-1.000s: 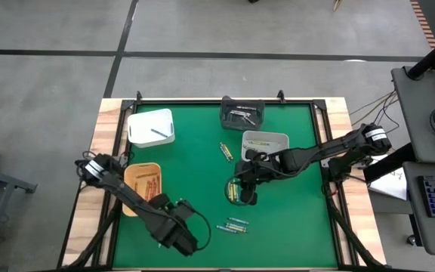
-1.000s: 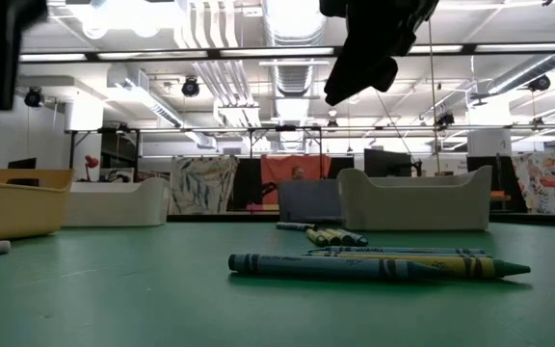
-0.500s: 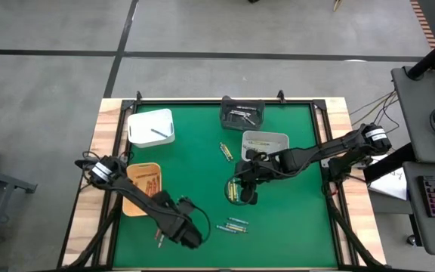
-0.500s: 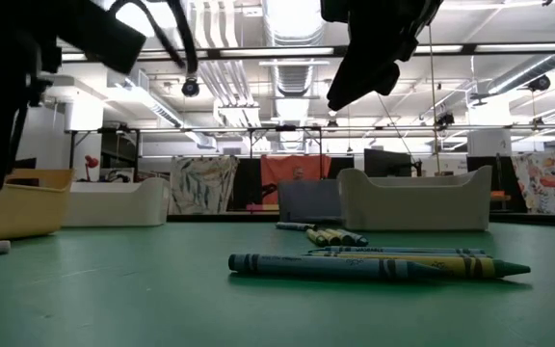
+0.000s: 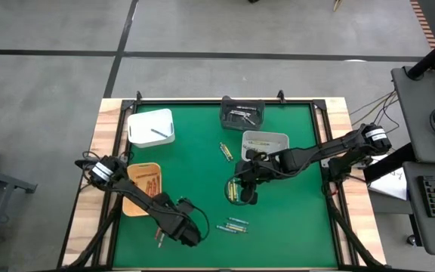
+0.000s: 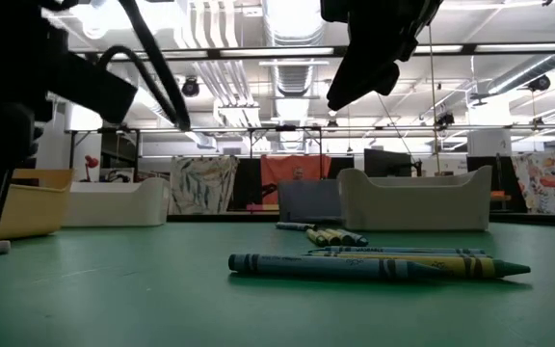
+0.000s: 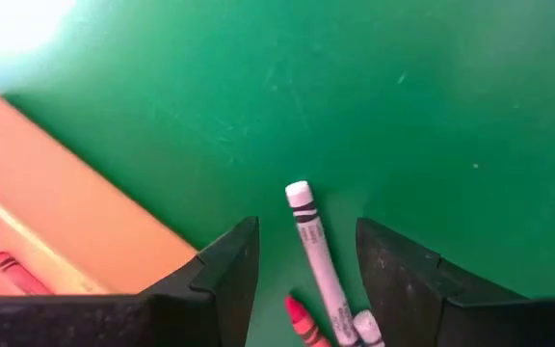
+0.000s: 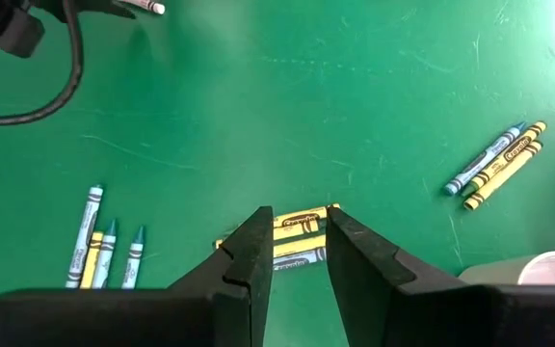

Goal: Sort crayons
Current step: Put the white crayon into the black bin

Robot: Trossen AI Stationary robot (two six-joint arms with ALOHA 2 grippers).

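Note:
Crayons lie in small groups on the green table: a white crayon point(image 7: 313, 253) and a red one point(image 7: 302, 321) at the near left, blue and yellow ones point(image 5: 236, 224) near the front, yellow ones point(image 8: 292, 224) in the middle, and more point(image 5: 225, 151) farther back. My left gripper point(image 7: 306, 224) is open and low over the table, its fingers on either side of the white crayon, beside the orange tray point(image 7: 56, 231). My right gripper point(image 8: 299, 214) is open with a narrow gap and hangs high above the yellow crayons; it also shows in the low view point(image 6: 364, 58).
Four trays stand on the table: a white one point(image 5: 152, 126) at the far left, an orange one point(image 5: 143, 185) holding red crayons, a dark one point(image 5: 242, 113) at the far edge, and a grey-white one point(image 5: 265, 142) right of centre.
My left gripper has come down toward the white and red crayons at the near left, shifting a little toward the far edge. My right arm has kept still.

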